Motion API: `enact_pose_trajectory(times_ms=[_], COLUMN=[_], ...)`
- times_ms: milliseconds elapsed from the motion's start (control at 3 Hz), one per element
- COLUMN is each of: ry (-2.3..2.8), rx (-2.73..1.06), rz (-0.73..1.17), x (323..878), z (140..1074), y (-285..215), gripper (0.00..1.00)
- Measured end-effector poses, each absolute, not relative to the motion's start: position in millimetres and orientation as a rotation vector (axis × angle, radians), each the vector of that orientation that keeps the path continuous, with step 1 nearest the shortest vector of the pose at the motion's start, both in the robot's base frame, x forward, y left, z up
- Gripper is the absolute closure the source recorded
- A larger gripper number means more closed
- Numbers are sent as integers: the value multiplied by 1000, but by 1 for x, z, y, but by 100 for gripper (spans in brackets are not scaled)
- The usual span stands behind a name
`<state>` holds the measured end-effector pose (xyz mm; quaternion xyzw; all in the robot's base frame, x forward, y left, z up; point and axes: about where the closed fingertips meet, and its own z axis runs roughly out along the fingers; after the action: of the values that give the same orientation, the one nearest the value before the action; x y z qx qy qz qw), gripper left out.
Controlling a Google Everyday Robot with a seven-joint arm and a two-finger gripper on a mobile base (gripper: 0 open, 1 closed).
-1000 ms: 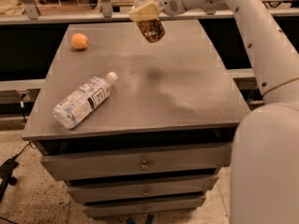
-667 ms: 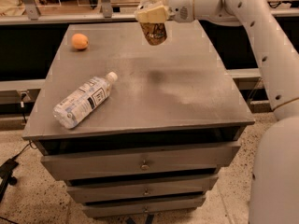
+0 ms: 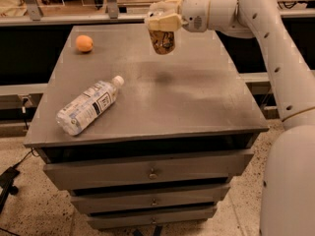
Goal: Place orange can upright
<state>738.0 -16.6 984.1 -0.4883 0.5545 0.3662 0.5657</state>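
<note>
The orange can (image 3: 162, 41), orange-brown and gold with pale patches, hangs roughly upright from my gripper (image 3: 161, 19), which is shut on its upper end. The can is held in the air above the far middle of the grey cabinet top (image 3: 197, 107), with its dark shadow on the surface below. The white arm reaches in from the right.
A clear plastic water bottle (image 3: 88, 105) with a white label lies on its side at the left front. A round orange fruit (image 3: 84, 43) sits at the far left corner. The cabinet has drawers below, and a shelf rail runs behind it.
The arm has swung the can a little to the right and the can now hangs straighter. The bottle and fruit have not moved.
</note>
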Motion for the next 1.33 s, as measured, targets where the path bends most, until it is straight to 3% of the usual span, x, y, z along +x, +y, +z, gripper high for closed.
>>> enact_pose_trajectory(times_ms=[667, 1000, 1333], ry=[1243, 1238, 1236], rx=[-1159, -1161, -1164], rz=[1103, 1121, 1125], x=[730, 730, 729], z=[937, 934, 934], y=[2, 5, 9], gripper=[100, 86, 62])
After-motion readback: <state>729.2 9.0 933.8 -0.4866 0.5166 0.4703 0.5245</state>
